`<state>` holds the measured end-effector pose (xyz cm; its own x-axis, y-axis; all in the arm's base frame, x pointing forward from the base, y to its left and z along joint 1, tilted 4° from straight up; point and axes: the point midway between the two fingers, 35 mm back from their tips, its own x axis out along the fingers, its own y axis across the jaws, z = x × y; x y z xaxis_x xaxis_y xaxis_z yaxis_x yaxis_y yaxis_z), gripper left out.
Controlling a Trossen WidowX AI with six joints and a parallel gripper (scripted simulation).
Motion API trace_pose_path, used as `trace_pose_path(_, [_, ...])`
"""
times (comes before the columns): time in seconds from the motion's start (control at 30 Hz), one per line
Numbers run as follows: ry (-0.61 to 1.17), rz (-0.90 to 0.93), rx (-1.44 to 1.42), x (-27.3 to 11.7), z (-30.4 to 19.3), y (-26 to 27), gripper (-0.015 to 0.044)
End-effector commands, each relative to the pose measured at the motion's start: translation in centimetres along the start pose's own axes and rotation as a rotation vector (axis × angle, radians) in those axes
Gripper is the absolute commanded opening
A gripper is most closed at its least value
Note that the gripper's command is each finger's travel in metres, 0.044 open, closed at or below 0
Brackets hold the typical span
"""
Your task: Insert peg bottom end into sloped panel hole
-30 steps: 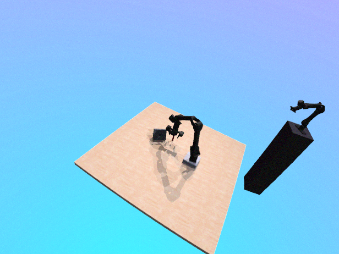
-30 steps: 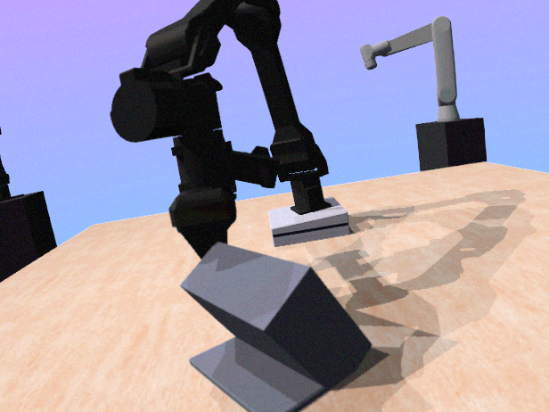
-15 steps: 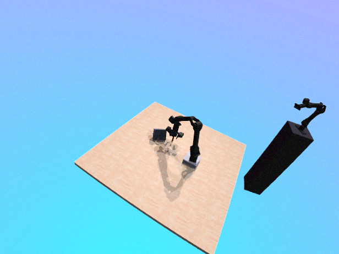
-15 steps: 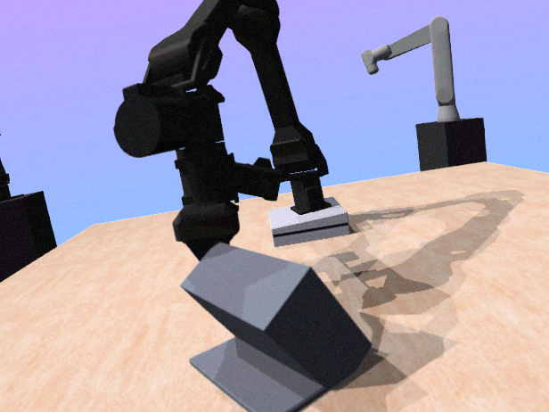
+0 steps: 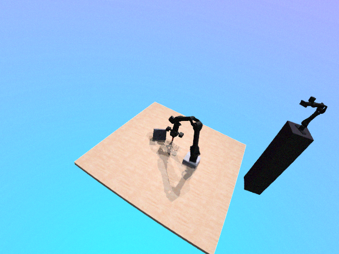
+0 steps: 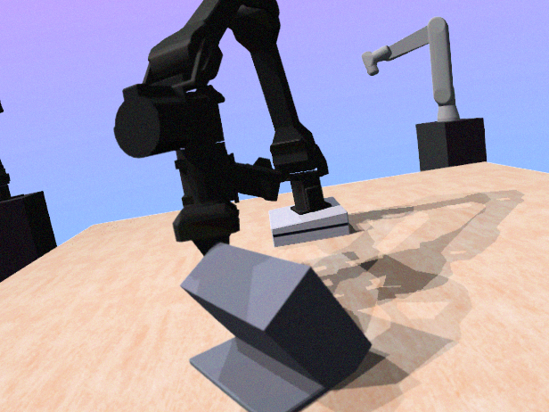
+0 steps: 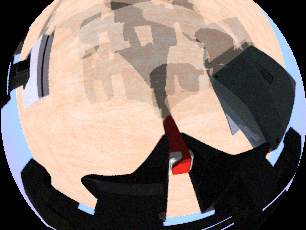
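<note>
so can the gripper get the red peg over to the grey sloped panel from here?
Probably yes. The gripper is shut on the red peg, and the grey sloped panel sits close by with only bare table between them; its hole is visible.
</note>
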<state>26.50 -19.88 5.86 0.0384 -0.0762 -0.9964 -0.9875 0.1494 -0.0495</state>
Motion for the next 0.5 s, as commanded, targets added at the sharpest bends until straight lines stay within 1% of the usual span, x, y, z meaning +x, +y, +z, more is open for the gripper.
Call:
trace_pose_path(0.0, [0.000, 0.000, 0.000, 0.0, 0.0, 0.0, 0.0000])
trace_pose_path(0.23, [0.000, 0.000, 0.000, -0.4, 0.0, -0.1, 0.0000])
trace_pose_path(0.47, [0.001, 0.000, -0.003, -3.1, -0.1, -0.2, 0.0000])
